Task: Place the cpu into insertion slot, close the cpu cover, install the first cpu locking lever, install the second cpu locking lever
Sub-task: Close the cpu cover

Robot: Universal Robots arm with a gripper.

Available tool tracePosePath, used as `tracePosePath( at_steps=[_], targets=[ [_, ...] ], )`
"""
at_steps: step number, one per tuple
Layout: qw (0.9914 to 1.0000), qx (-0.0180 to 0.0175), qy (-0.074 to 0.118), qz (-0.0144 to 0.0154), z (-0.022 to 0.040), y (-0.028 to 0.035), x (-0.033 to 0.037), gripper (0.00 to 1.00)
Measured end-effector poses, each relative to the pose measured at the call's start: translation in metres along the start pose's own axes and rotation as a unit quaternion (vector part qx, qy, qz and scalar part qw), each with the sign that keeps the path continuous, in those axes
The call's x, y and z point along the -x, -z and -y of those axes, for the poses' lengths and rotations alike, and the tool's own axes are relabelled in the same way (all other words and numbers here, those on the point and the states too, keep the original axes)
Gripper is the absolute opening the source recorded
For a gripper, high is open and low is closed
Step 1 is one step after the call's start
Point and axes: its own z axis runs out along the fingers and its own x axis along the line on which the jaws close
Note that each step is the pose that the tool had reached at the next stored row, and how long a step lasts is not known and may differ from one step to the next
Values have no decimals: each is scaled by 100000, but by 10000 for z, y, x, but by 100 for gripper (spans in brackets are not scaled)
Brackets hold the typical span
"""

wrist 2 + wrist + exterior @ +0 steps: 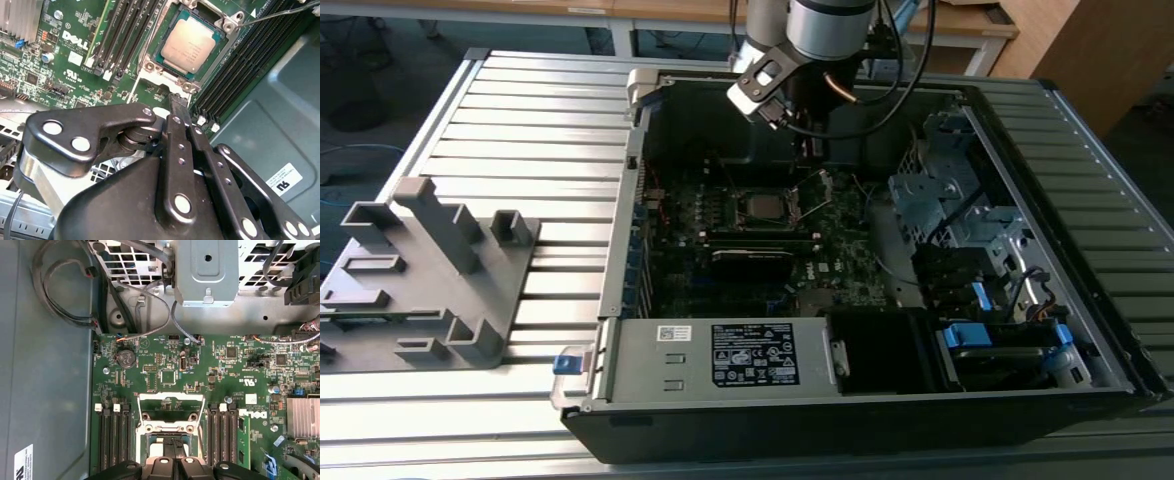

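Observation:
The cpu [187, 44] lies flat in its socket on the green motherboard [225, 375], silvery top up; in the exterior view the cpu [761, 207] sits mid-board. The cpu cover [171, 399], a silvery frame with an open window, is swung back off the socket; the cpu cover [146, 75] lies between chip and fingers. A thin locking lever [280, 15] stands raised beside the socket. My gripper [178, 100] is shut with nothing in it, its tips hovering at the socket's edge by the cover. The gripper [810, 150] hangs inside the open case, above the board.
Black memory slots [112, 435] flank the socket on both sides. A finned heat sink [302, 417] and a metal drive cage [947, 190] stand near. Loose cables [65, 285] run along the case wall. A grey fixture [427, 270] sits on the table at the exterior view's left.

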Motion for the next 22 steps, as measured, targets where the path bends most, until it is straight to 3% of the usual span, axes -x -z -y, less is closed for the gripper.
tracePosePath(
  at_steps=[5, 15, 22],
  targets=[
    [100000, -11, 9, 18, -13, 3, 0, 11],
    [100000, -12, 7, 20, -138, -3, -1, 11],
    [100000, -10, 2, 19, -143, -3, -1, 11]
  ],
)
